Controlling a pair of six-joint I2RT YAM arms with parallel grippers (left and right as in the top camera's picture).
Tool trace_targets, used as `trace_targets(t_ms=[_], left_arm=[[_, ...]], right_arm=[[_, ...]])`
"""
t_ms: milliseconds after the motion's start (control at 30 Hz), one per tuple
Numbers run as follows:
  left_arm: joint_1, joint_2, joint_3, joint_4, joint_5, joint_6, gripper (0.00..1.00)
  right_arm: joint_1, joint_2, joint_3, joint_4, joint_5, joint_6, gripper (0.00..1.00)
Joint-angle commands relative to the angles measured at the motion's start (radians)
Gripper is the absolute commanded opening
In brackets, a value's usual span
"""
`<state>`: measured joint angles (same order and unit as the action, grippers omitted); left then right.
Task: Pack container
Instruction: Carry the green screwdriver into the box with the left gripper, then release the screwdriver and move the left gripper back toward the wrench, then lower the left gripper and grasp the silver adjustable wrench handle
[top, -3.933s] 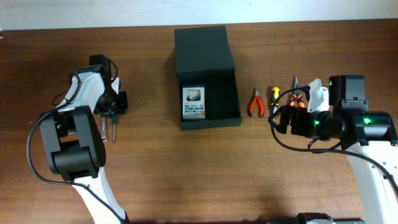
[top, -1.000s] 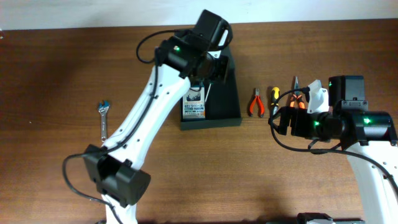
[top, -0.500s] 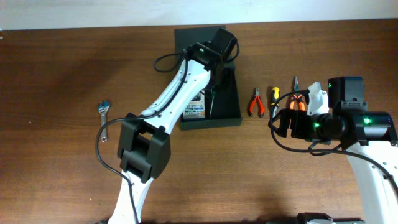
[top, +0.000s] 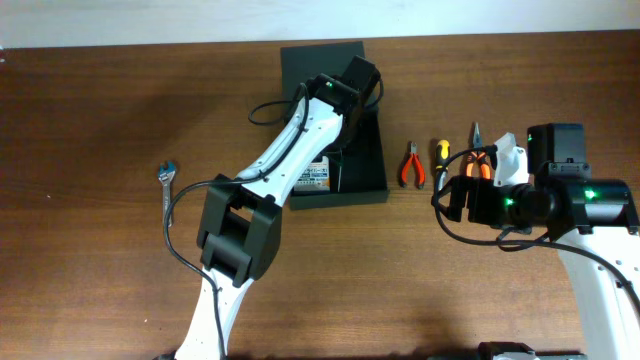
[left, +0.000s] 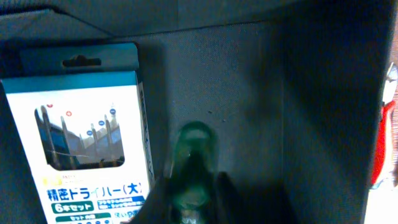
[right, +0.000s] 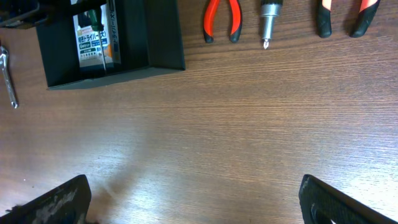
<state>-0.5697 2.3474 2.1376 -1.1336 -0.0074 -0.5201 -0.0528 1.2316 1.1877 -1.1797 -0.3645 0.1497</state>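
The container lies open at the far middle of the table, its flap lid folded back on the far side. The left arm reaches across from the near left, and the left gripper hangs down inside the box, over its right half. Against the box's left wall lies a blue-and-white card pack, flat on the floor of the box.

In the left wrist view a screwdriver with a clear green handle stands just right of the pack. Its handle is blurred, with a dark finger close on each side. Whether the jaws grip the handle or merely flank it, the pictures do not settle.

The right gripper hovers over bare wood well to the right of the container, and nearer. Its jaws are spread wide with nothing between them. Beyond it, to the right of the box, in a row on the table, lie red pliers, a yellow-handled screwdriver and orange pliers — all outside the box. A wrench lies far off to the left.
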Motion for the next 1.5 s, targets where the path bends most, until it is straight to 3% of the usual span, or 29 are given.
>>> trace_targets(t_ms=[0, 33, 67, 300, 633, 733, 967, 1067, 1200, 1367, 1467], left_arm=[[0.008, 0.005, 0.006, -0.013, -0.004, -0.018, 0.71], [0.012, 0.005, 0.007, -0.018, -0.004, -0.018, 0.93], [0.018, 0.005, 0.010, -0.025, -0.003, -0.018, 0.99], [0.108, 0.005, 0.154, -0.213, 0.026, 0.050, 0.99], [0.315, 0.005, 0.491, -0.550, -0.026, 0.292, 0.99], [0.386, 0.005, 0.492, -0.554, -0.027, 0.391, 0.99], [0.589, 0.003, 0.447, -0.555, 0.004, 0.473, 1.00], [0.656, -0.003, 0.424, -0.555, 0.084, 0.492, 0.93], [0.698, -0.072, 0.350, -0.555, 0.089, 0.516, 0.93], [0.701, -0.196, 0.208, -0.554, -0.079, 0.518, 0.96], [0.707, -0.222, 0.116, -0.531, -0.102, 0.570, 0.97]], right_arm=[[-0.006, 0.004, 0.018, -0.004, 0.002, -0.002, 0.99], [-0.006, 0.004, 0.018, -0.006, 0.002, -0.002, 0.99], [-0.006, 0.003, 0.018, -0.008, 0.002, -0.002, 0.99], [-0.006, 0.003, 0.018, -0.014, 0.002, -0.002, 0.99], [-0.006, 0.004, 0.018, -0.014, 0.002, -0.002, 0.99], [-0.006, 0.004, 0.018, -0.014, 0.002, -0.002, 0.99], [-0.006, 0.004, 0.018, -0.013, 0.002, -0.002, 0.99], [-0.006, 0.003, 0.018, -0.012, 0.002, -0.002, 0.98], [-0.006, 0.004, 0.018, -0.013, 0.002, -0.002, 0.99], [-0.006, 0.004, 0.018, -0.013, 0.002, -0.002, 0.99], [-0.006, 0.004, 0.018, -0.013, 0.002, -0.002, 0.99]])
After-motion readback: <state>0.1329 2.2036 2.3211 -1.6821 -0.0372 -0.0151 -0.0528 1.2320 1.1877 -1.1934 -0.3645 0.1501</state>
